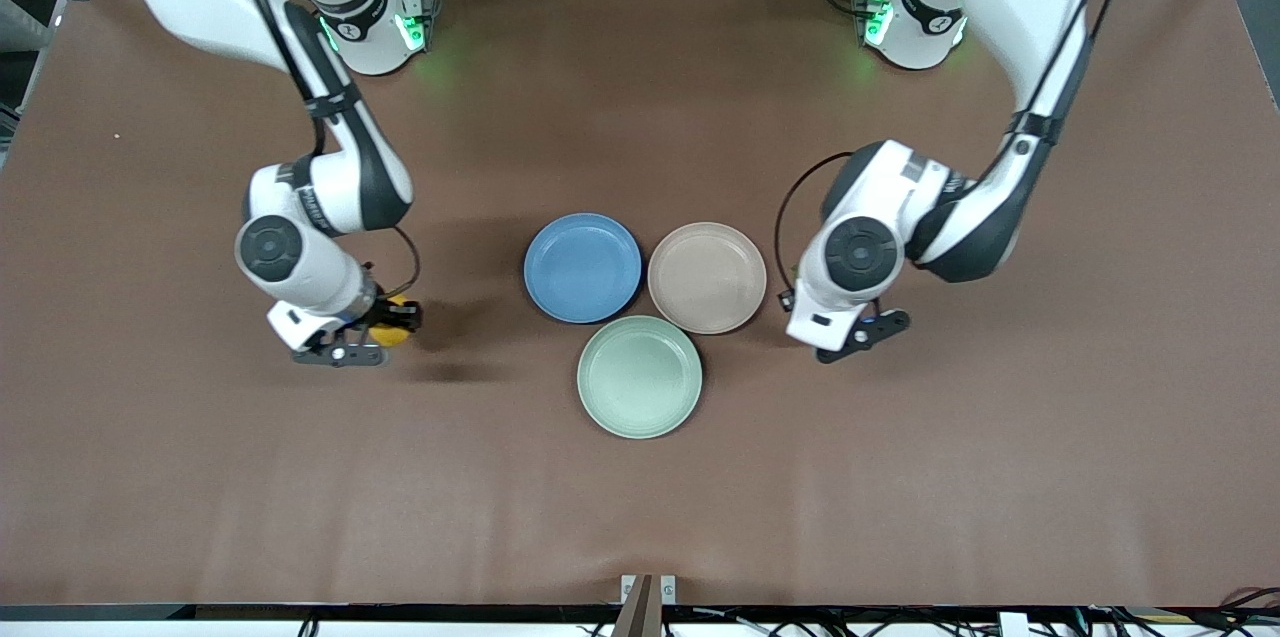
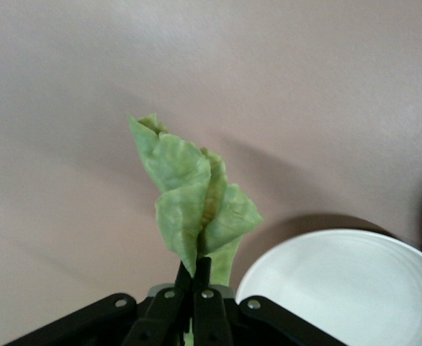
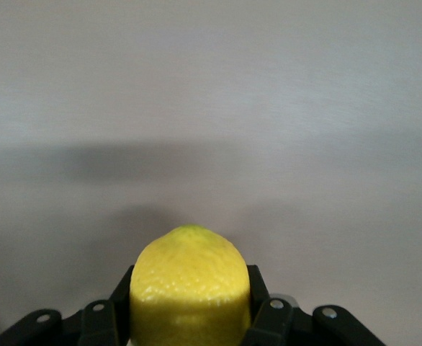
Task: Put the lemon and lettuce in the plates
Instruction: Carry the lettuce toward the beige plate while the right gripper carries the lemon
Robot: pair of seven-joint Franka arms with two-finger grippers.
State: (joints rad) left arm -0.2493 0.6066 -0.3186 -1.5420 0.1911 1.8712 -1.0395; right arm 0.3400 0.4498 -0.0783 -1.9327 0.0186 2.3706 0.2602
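Landmark: the blue plate (image 1: 582, 267) is sitting near the middle of the brown bench (image 1: 640, 497); every place below is being given relative to it.

Beige-pink plate (image 1: 707, 277): lying just beside the blue plate, toward the left arm's end of the bench, the rims nearly touching. It is carrying nothing.

Mint-green plate (image 1: 640, 376): lying nearer to the front camera than the blue plate, close against both other plates. It is carrying nothing.

Blue plate contents: nothing is lying in it.

Right end effector (image 1: 392, 319): hanging over bare bench well apart from the blue plate, toward the right arm's end. Its fingers are pressing on either side of the lemon (image 3: 189, 288), which is filling the gap between them.

Lemon: being held off the plates by the right end effector; in the front view only a yellow patch (image 1: 390, 329) is showing beside the wrist. Its dimpled skin is showing clearly in the right wrist view.

Left end effector (image 2: 194, 268): hanging over the bench past the beige-pink plate from the blue plate, toward the left arm's end. Its fingers are pinching narrowly together on the base of the lettuce (image 2: 193, 202).

Lettuce: being gripped by the left end effector, the wrinkled green leaf sticking out past the fingertips, clear of all plates. In the front view it is being hidden by the left wrist.

Left wrist view extra: a pale plate rim (image 2: 283, 259) is showing close to the fingers.
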